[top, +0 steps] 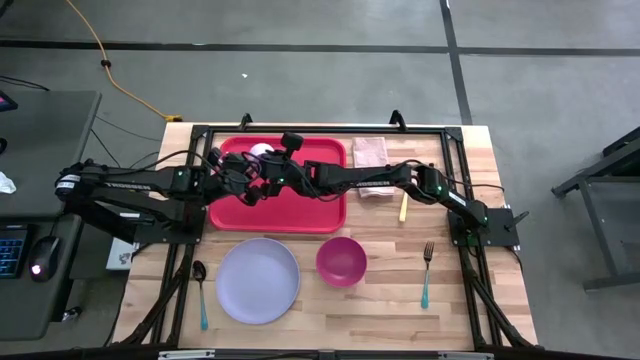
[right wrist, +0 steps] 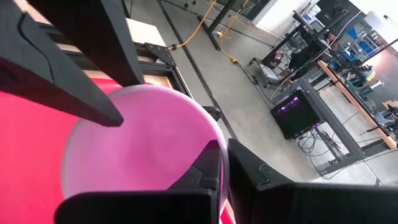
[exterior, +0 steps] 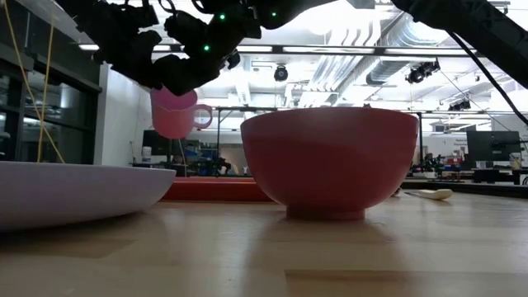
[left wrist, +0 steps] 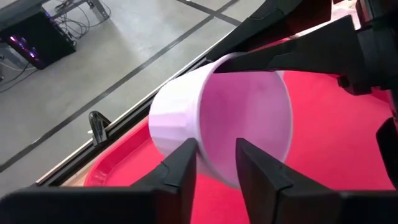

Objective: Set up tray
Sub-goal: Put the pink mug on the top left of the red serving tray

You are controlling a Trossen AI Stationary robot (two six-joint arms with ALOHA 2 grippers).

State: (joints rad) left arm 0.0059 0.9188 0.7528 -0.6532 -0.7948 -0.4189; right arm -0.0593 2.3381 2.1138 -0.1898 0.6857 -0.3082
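Standing on grey concrete floor, the wooden table (top: 500,300) carries the red tray (top: 300,212) at its far side. Above it, right gripper (right wrist: 224,163) pinches the pink cup (exterior: 174,115) rim, with left gripper open around it. Nearer lie lavender plate (top: 258,280) and magenta bowl (top: 341,261).

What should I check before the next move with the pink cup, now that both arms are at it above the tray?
1. Cup lifted off the tray: ok, it hangs in the air in the low view.
2. Right pincer closed on the cup's rim: ok.
3. Left pincer at the cup's rim: ok; closed on it: no, it is open.
4. Cup upright: not ok, it is tilted in the left wrist view.
5. Tray floor near the cup bare: ok.
6. Bowl and plate off the tray: ok.
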